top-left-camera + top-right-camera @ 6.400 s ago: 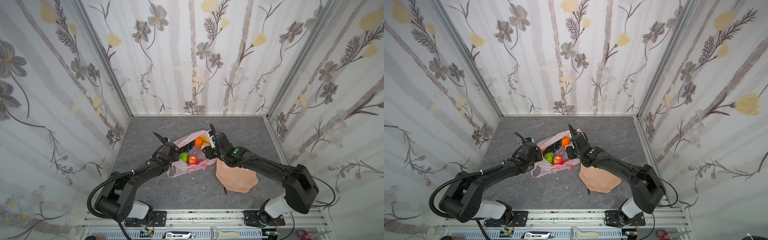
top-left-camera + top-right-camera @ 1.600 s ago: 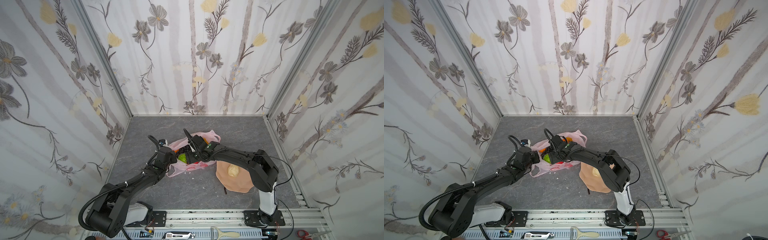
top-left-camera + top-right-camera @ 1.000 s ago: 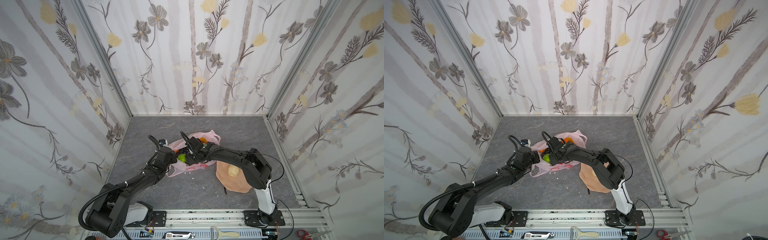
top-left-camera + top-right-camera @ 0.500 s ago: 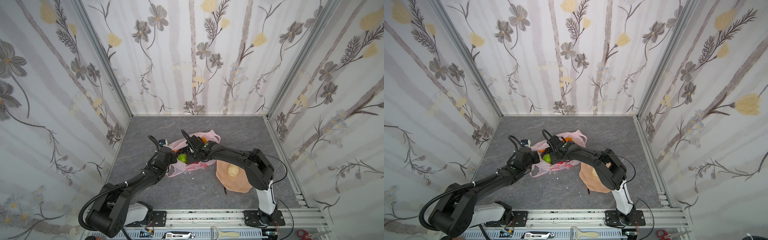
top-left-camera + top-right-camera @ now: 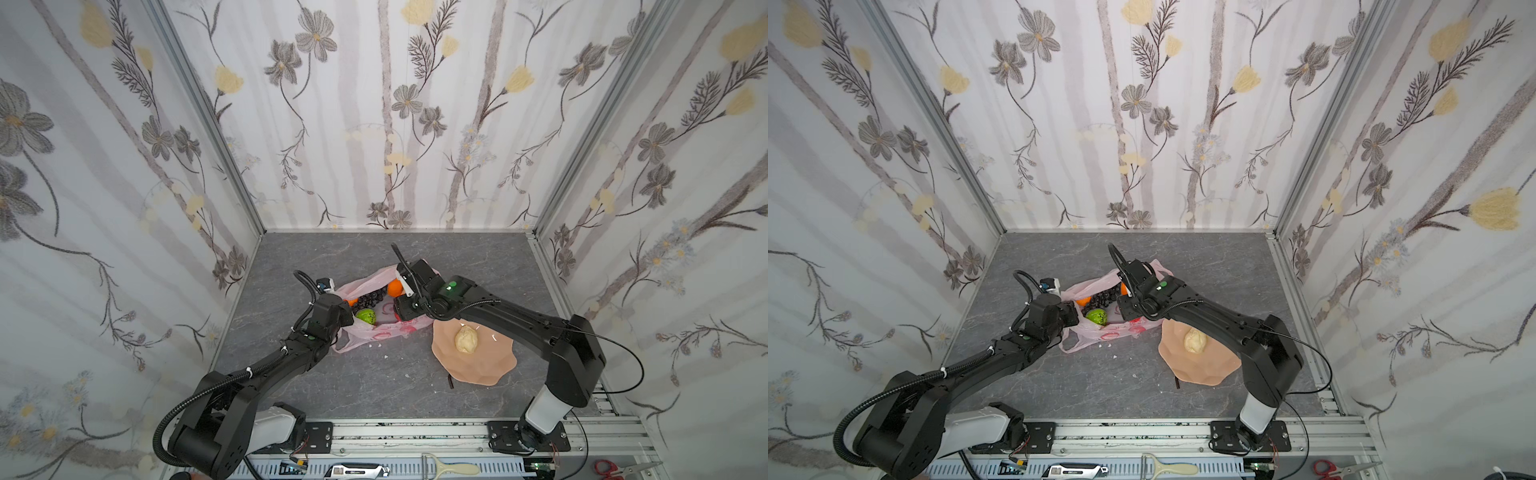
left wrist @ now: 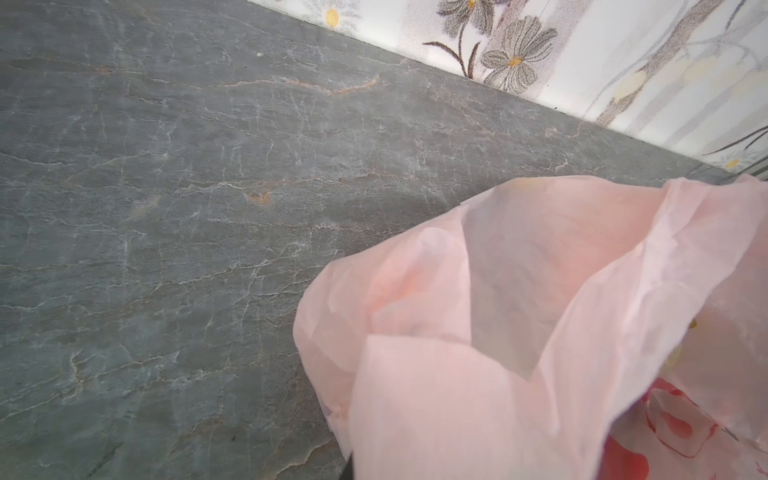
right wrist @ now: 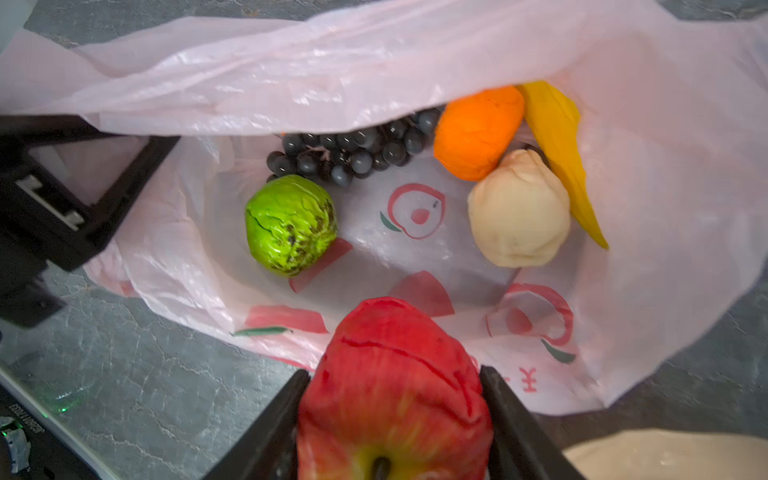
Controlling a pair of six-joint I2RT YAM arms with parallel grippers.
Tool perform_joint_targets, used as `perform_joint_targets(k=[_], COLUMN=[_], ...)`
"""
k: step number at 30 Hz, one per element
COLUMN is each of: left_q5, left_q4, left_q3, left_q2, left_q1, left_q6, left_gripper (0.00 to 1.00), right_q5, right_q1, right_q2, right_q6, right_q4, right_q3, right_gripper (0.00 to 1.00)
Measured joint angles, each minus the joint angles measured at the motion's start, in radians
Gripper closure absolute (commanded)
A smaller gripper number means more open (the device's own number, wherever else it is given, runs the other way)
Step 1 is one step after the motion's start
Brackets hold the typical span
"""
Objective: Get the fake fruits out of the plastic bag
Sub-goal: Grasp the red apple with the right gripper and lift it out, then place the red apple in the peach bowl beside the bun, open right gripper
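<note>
The plastic bag (image 5: 374, 332) (image 5: 1100, 337) lies open on the grey floor, pale pink with red prints. My left gripper (image 5: 343, 309) (image 5: 1071, 313) is shut on its left rim; in the left wrist view the bag (image 6: 498, 332) hides the jaws. My right gripper (image 7: 395, 399) (image 5: 405, 307) is shut on a red apple (image 7: 390, 374), just above the bag's near edge. Inside lie a bumpy green fruit (image 7: 291, 224) (image 5: 365, 316), dark grapes (image 7: 353, 149), an orange (image 7: 478, 133), a beige pear (image 7: 519, 208) and a banana (image 7: 557, 137).
A peach-pink wavy dish (image 5: 478, 370) (image 5: 1200, 370) lies right of the bag, with a beige pear (image 5: 466, 338) on it and my right forearm crossing above. A small dark stick (image 5: 450, 380) lies by the dish. Flowered walls close in three sides.
My right gripper closed on the red apple inside the bag and drew back to the right with it. The left gripper kept its hold on the bag rim.
</note>
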Motion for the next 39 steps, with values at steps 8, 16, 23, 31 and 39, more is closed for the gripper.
perform_joint_targets(k=[8,16,23,31,39], left_q5=[0.0,0.001,0.0,-0.001,-0.001], left_q4=[0.0,0.0,0.0,0.0,0.0], left_q3=[0.0,0.0,0.0,0.0,0.0], left_q2=[-0.006,-0.001,0.001,0.011,0.011], left_q1=[0.0,0.0,0.0,0.0,0.0], left_q6=[0.0,0.0,0.0,0.0,0.0], left_gripper=[0.9,0.9,0.9,0.9,0.9], right_q5=[0.021,0.006,0.006,0.005,0.03], right_q1=[-0.054,-0.082,-0.104,-0.109,-0.129], right_q2=[-0.272,-0.459,-0.534,-0.557,-0.54], right_q6=[0.035,0.114,0.179,0.24,0.29], right_q4=[-0.065,-0.121,-0.122,-0.1,-0.081], right_q3=[-0.253,-0.448,-0.552,-0.626,-0.673], right_gripper=[0.42,0.45,0.45,0.46,0.46])
